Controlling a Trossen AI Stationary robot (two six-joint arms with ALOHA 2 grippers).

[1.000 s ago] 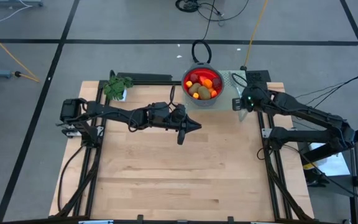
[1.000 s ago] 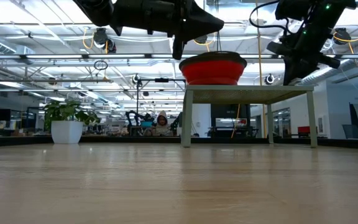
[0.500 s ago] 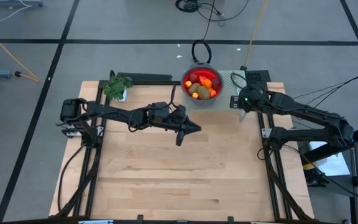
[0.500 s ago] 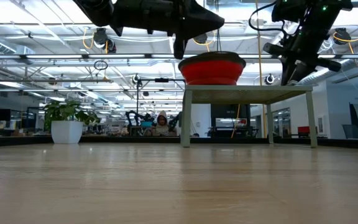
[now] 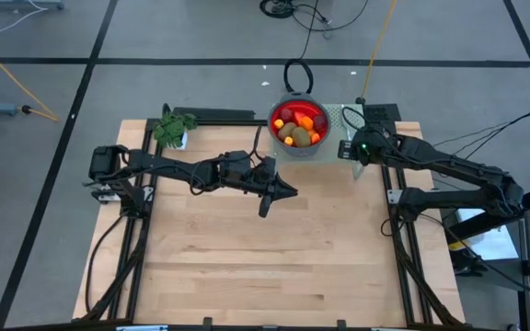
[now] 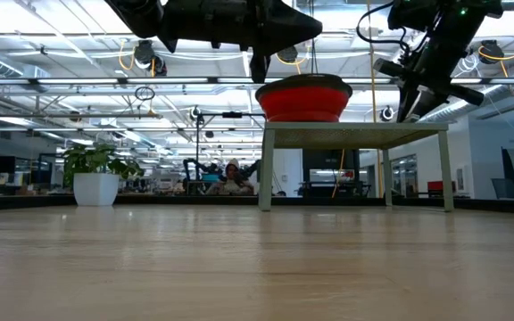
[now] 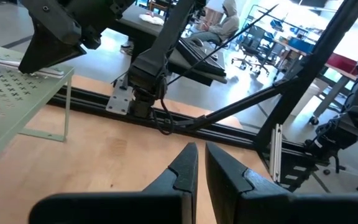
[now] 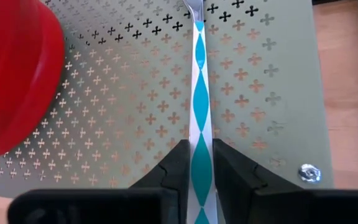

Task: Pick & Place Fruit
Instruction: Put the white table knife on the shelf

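The fruit [image 5: 299,129], orange bits, red balls and olive-brown ovals, lies in a red bowl [image 6: 303,98] standing on a green perforated shelf [image 6: 355,131] at the table's far edge. My left gripper [image 5: 265,208] hangs shut and empty over the table's middle, near of the bowl. My right gripper [image 5: 350,156] is over the shelf's right part, right of the bowl, shut on a slim knife [image 8: 201,112] with a teal and white diamond-patterned handle. My right gripper pinches the knife's handle [image 8: 201,146] between its two fingers [image 8: 173,165]. The handle runs along the fingers, and its silver part [image 8: 191,7] points away from them over the shelf [image 8: 104,93]. Whether the knife rests on the shelf, I cannot tell.
A small green plant in a white pot [image 5: 173,127] stands at the table's far left. The shelf's legs [image 6: 268,169] stand on the far edge. Bare wood [image 5: 265,267] spreads over the middle and near side. People sit in the room behind [image 6: 230,174].
My right gripper has shifted a little toward the bowl and tipped its fingers, staying shut on the knife.
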